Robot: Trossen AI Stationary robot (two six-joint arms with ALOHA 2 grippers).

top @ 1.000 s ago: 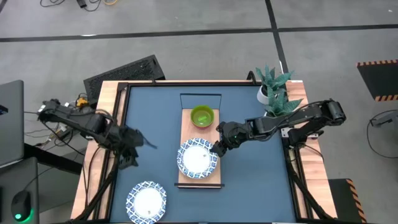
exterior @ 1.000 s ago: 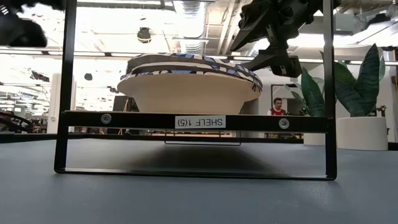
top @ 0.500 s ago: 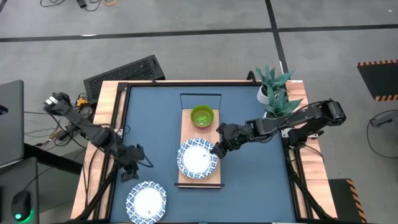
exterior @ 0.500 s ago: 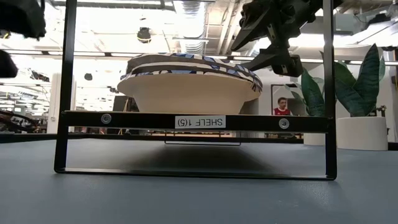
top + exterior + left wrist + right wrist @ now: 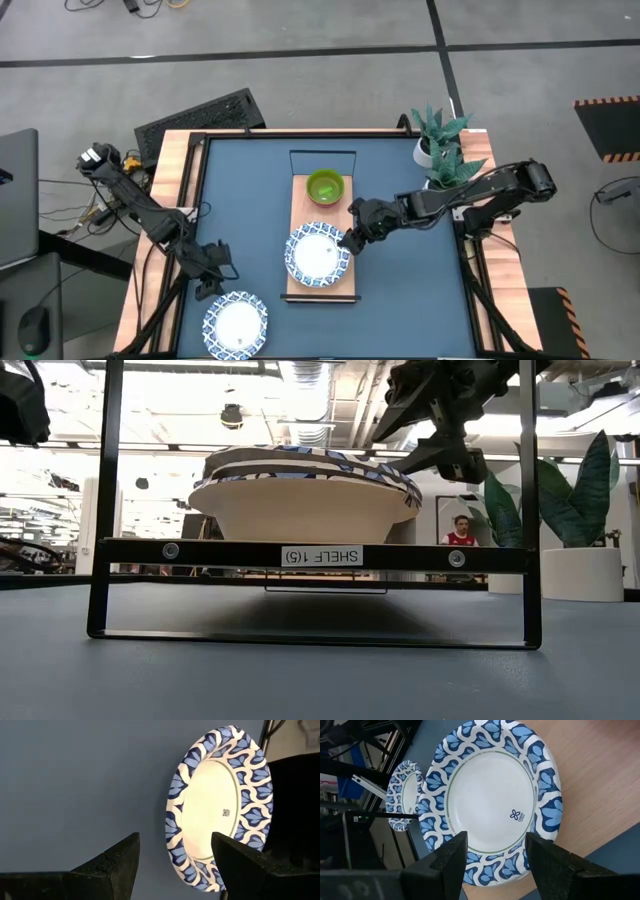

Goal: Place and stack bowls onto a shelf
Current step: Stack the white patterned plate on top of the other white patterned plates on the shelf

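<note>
Hovering my left end effector [image 5: 212, 272], part open and empty, beside the loose dish [image 5: 236, 323]; descending off-centre could shove it across the counter [image 5: 240, 200] instead of gripping its rim.

Overhead camera straight down, low camera level at tabletop, both sharing shelf [image 5: 321, 236] dish [image 5: 305, 488]

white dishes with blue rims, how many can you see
2 spots: one on the shelf at its near end, which the low view shows is a stack, so more are hidden under it, and one on the table near the left gripper.
</note>
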